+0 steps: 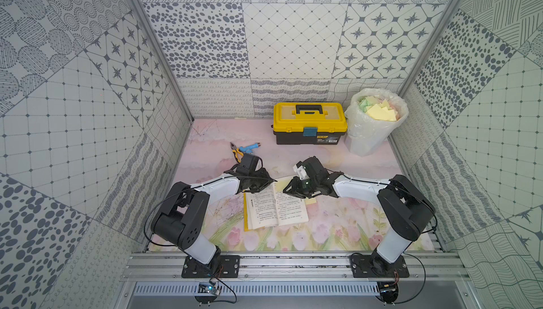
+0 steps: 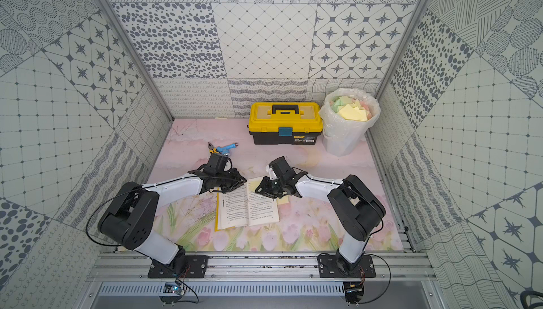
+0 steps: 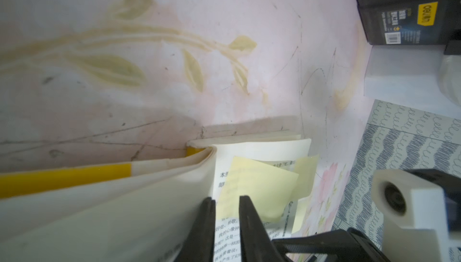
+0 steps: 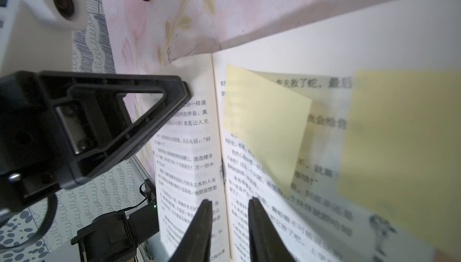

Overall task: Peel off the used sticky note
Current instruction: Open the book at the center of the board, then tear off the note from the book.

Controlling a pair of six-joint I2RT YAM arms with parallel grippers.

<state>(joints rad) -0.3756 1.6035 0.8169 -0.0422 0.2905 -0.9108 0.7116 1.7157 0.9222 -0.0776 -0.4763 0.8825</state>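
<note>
The sticky note (image 4: 264, 123) is a pale yellow, blank square. It is stuck along one edge to the far part of the open book's (image 1: 273, 210) right page, just beside the spine, and the rest of it curls up off the printed text. It sits between the two gripper tips. The left gripper (image 3: 225, 199) is narrowly parted over the left page with nothing pinched, and the note's corner shows just past its tips. The right gripper (image 4: 230, 201) is also slightly parted and empty over the spine, the note just beyond it.
</note>
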